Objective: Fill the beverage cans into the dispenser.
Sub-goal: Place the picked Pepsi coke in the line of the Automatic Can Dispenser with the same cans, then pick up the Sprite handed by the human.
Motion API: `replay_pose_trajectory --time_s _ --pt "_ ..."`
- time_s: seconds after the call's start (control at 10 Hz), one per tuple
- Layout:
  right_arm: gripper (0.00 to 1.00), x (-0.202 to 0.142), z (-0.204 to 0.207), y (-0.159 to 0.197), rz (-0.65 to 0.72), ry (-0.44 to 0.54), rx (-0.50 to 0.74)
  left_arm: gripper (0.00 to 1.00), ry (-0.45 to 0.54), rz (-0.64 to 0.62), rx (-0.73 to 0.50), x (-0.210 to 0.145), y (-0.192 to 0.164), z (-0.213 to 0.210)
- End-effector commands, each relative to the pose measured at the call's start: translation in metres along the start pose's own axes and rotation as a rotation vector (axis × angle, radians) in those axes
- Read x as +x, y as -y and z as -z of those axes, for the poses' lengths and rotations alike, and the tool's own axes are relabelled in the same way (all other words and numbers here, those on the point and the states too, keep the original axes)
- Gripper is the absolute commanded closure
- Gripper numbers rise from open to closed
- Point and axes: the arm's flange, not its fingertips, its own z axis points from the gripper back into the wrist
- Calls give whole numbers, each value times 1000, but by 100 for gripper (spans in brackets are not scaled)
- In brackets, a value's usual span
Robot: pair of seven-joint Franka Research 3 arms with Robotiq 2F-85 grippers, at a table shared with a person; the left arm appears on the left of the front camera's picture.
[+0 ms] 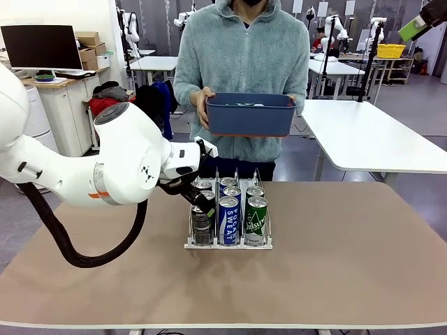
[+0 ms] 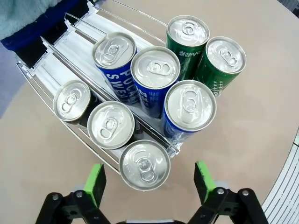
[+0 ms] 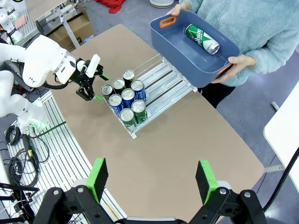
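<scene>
Front view: tan table (image 1: 349,265) bears the dispenser (image 1: 227,246), with white tables (image 1: 377,136) behind.

Front: fixed above the bench on the robot's side, looking obliquely down across it to the person (image 1: 241,70) at the far edge, at middling distance from the rack (image 1: 228,244). Left wrist: close over the rack, looking steeply down past the left tool (image 2: 149,172) onto the tops of the cans (image 2: 155,67). Right wrist: high and well back, looking down past the right tool (image 3: 152,172) over the whole bench. Shared by all three: rack and cans. Shared by front and right wrist besides: person and bin (image 1: 250,115).
</scene>
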Motion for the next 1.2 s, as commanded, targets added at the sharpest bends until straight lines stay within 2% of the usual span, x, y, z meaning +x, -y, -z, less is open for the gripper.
replay_pose_trajectory --time_s 0.0,0.7,0.9,1.1 --pt "0 -1 2 0 -1 -1 6 0 -19 3 -21 1 -5 10" --pt "0 -1 2 0 -1 -1 6 1 -19 -3 -9 -1 -1 11" --pt "0 -1 2 0 -1 -1 6 0 -2 27 -98 0 -6 -28" --pt "0 -1 2 0 -1 -1 6 0 13 94 -96 12 -11 -76"
